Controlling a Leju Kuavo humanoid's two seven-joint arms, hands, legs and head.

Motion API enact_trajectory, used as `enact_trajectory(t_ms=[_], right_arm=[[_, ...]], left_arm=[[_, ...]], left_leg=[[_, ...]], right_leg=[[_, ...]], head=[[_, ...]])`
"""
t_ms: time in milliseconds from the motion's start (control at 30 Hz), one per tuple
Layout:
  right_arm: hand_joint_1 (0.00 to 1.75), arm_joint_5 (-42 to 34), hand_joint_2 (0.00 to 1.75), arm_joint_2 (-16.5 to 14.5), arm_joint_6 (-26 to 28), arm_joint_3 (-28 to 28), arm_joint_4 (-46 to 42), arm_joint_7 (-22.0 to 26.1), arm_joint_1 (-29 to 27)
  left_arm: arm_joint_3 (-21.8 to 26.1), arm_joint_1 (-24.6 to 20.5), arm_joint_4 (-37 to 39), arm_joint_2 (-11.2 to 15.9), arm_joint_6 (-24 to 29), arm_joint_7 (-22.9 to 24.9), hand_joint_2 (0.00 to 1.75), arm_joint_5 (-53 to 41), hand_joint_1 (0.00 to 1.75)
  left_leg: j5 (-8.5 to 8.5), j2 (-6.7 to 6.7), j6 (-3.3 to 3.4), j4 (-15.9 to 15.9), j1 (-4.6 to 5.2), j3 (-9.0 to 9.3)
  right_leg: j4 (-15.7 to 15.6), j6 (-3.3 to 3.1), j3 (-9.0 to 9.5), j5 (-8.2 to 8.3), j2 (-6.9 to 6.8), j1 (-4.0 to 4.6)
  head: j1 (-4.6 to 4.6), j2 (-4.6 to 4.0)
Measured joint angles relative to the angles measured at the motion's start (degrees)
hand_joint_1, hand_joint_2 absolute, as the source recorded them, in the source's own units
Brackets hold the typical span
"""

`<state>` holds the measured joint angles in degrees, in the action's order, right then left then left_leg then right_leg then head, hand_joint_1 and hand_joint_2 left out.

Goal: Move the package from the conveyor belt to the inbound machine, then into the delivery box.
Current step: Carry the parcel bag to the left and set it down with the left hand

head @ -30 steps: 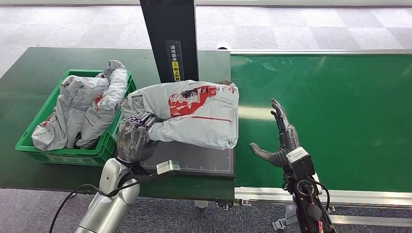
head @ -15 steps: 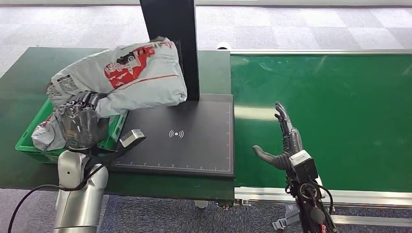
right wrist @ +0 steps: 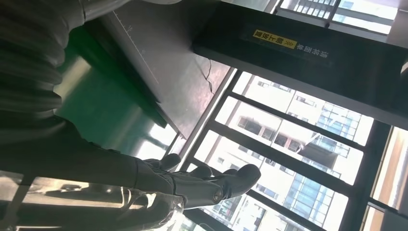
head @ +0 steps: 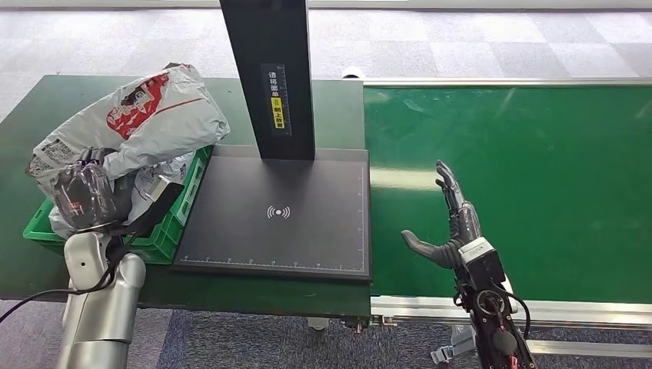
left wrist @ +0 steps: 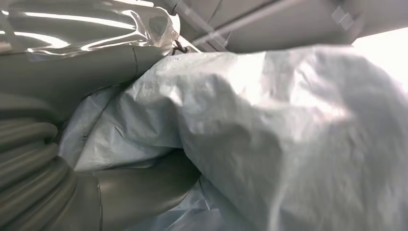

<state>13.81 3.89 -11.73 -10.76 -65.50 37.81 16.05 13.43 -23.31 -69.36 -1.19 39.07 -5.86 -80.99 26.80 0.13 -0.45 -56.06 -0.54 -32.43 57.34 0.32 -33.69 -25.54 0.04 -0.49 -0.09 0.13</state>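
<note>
Head camera looks down; wrist cameras sit close.

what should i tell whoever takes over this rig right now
Left hand: grips the grey package, held up over the green delivery box.
Right hand: open, holds nothing, above the near edge of the conveyor belt.
Done: package is off the belt and off the inbound machine pad, whose surface is bare.
Left: lower the package into the box, on top of the other packages already there, and let go.
</note>
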Motion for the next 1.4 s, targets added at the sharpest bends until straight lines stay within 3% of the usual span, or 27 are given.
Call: enact_trajectory(t_ms=[233,467,600,633,733,767,900,1000,1067,1267,1333,1400], right_arm=[[0.00,0.68,1.75,-0.15,-0.66,0.26,-0.07,-0.04,0.00],[0.00,0.91,1.75,-0.24,-0.87,0.56,-0.07,-0.04,0.01],[0.00,0.97,1.75,-0.24,-0.86,0.60,-0.07,-0.04,0.01],[0.00,0.98,1.75,-0.24,-0.86,0.60,-0.07,-0.03,0.01],[0.00,0.99,1.75,-0.24,-0.87,0.59,-0.07,-0.03,0.01],[0.00,0.99,1.75,-0.24,-0.88,0.59,-0.07,-0.04,0.01],[0.00,1.02,1.75,-0.24,-1.00,0.59,-0.07,-0.04,0.07],[0.00,1.01,1.75,-0.25,-0.95,0.58,-0.07,-0.04,0.10],[0.00,0.86,1.75,-0.26,-0.81,0.57,-0.07,-0.04,0.09],[0.00,0.10,1.75,-0.30,-0.27,0.51,-0.03,0.02,0.20],[0.00,-0.19,1.75,-0.35,-0.10,0.47,0.06,0.14,0.30],[0.00,-0.37,1.75,-0.37,0.01,0.46,0.22,0.25,0.47]], left_arm=[[0.04,-1.43,7.55,2.64,-4.42,3.95,1.75,3.12,1.40],[0.21,-2.59,11.56,3.79,-6.66,4.61,1.75,6.38,1.41],[0.35,-2.88,12.56,4.18,-6.39,4.55,1.75,7.45,1.26],[0.48,-2.96,12.78,4.24,-6.24,4.48,1.75,8.00,1.14],[0.89,-3.16,13.35,4.54,-5.99,4.29,1.75,9.30,0.21],[0.97,-3.20,13.51,4.64,-6.05,4.25,1.75,9.64,0.00],[1.58,-3.53,14.47,4.76,-5.76,3.59,0.00,11.49,0.00],[1.75,-3.59,14.86,4.74,-2.50,1.44,0.00,12.83,0.00],[2.47,-3.24,13.55,4.29,-0.28,-2.56,0.00,12.73,0.00],[12.90,-2.70,2.77,-2.75,0.71,-28.45,0.00,17.25,0.00],[16.20,-2.68,-0.74,-4.95,0.71,-32.84,0.00,21.36,0.00],[17.75,-2.43,-4.15,-6.44,0.71,-33.70,0.00,24.37,0.00]], left_leg=[[0.00,-0.04,0.00,0.00,0.01,-0.04],[0.00,-0.04,0.00,0.00,0.01,-0.02],[0.00,-0.04,0.00,0.00,0.00,-0.01],[0.00,-0.04,0.00,0.00,0.00,-0.01],[0.00,-0.03,0.00,0.00,0.00,-0.01],[0.00,-0.04,0.00,0.00,0.00,-0.01],[0.00,-0.04,0.00,0.00,0.00,-0.02],[0.00,-0.05,0.00,0.00,0.00,-0.03],[0.00,-0.05,0.00,0.00,0.00,-0.03],[0.01,-0.03,0.00,-0.01,0.02,-0.09],[0.01,-0.03,0.00,-0.01,0.02,-0.09],[0.01,-0.08,0.00,-0.01,0.01,-0.10]], right_leg=[[0.00,0.00,-0.01,0.00,-0.02,-0.01],[0.00,0.00,0.00,0.00,-0.02,-0.01],[0.00,0.00,0.00,0.00,-0.01,0.00],[0.00,0.00,0.00,0.00,-0.01,0.00],[0.00,0.00,0.00,0.00,-0.01,0.00],[0.00,0.00,0.00,0.00,-0.01,0.00],[0.00,0.00,0.00,0.00,-0.02,0.00],[0.00,0.00,0.00,0.00,-0.02,0.00],[0.00,0.00,-0.01,0.00,-0.02,0.00],[0.00,0.01,-0.03,0.00,-0.01,-0.02],[0.00,0.01,-0.04,0.00,-0.01,-0.02],[-0.01,0.01,-0.05,0.00,-0.05,-0.01]], head=[[0.01,0.00],[0.01,0.00],[0.00,0.01],[0.01,0.01],[0.01,0.00],[0.01,0.00],[0.01,0.00],[0.01,0.00],[0.01,0.00],[0.01,0.00],[0.01,0.00],[0.01,0.01]])
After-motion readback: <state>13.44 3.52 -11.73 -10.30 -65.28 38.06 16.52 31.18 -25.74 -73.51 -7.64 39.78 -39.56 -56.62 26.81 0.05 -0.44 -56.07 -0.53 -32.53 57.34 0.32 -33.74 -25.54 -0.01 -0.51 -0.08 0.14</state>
